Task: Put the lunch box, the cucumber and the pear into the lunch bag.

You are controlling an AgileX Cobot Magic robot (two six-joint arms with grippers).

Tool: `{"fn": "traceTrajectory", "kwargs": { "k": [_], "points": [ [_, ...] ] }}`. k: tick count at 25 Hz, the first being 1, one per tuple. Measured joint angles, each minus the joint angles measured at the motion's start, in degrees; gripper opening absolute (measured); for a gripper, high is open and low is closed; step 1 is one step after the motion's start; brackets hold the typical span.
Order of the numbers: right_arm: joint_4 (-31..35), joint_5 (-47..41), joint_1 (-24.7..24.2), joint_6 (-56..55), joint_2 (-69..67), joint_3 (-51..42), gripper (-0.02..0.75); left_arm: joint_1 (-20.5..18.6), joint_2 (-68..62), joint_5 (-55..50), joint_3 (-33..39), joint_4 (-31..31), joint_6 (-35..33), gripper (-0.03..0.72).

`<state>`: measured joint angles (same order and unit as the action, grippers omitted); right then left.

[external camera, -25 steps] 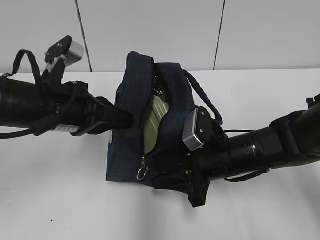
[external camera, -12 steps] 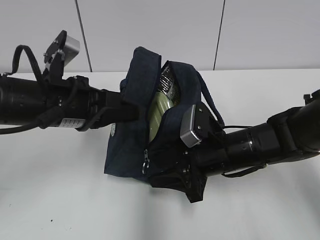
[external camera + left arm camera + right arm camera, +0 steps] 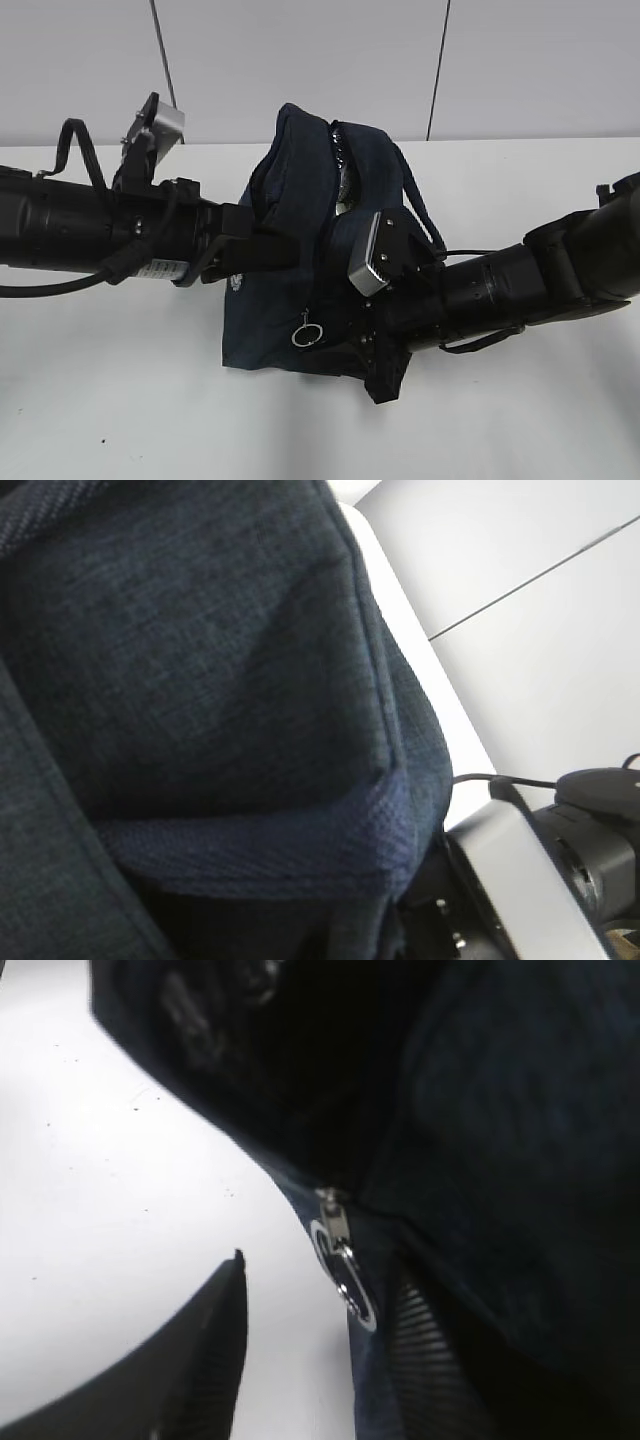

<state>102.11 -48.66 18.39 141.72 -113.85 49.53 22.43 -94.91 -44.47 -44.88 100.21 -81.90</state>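
Note:
The dark navy lunch bag (image 3: 290, 200) stands on the white table, its top opening almost closed. Its metal ring pull (image 3: 310, 333) hangs low on the front. My left gripper (image 3: 275, 250) is buried in the bag's left side under a fold, fingers close together, seemingly holding fabric. The left wrist view shows mostly bag cloth (image 3: 200, 660). My right gripper (image 3: 378, 348) is open at the bag's lower right. In the right wrist view the zipper edge and ring pull (image 3: 345, 1280) lie between its fingers (image 3: 205, 1360). Lunch box, cucumber and pear are hidden.
The white table (image 3: 120, 400) stretches in front and to both sides. A pale panelled wall stands close behind the bag. The right arm's silver wrist camera (image 3: 540, 880) sits next to the bag in the left wrist view.
My left gripper has pushed right and the bag has shifted right. The opening has closed over the green lid. The ring pull has swung up and right.

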Motion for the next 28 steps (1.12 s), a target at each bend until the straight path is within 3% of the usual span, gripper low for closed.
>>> {"fn": "traceTrajectory", "kwargs": {
  "k": [11,22,28],
  "points": [
    [0.1,0.3,0.0,-1.7,0.0,0.0,0.009,-0.1,0.0,-1.1,0.0,0.0,0.0,-0.016],
    [-8.4,-2.6,0.0,-14.4,1.5,0.3,0.006,0.0,0.0,3.4,-0.1,0.0,0.0,-0.008],
    [-12.5,-3.1,0.0,-19.8,5.9,0.3,0.006,0.0,0.1,5.8,-0.1,0.0,0.0,0.088]
  ]
}}
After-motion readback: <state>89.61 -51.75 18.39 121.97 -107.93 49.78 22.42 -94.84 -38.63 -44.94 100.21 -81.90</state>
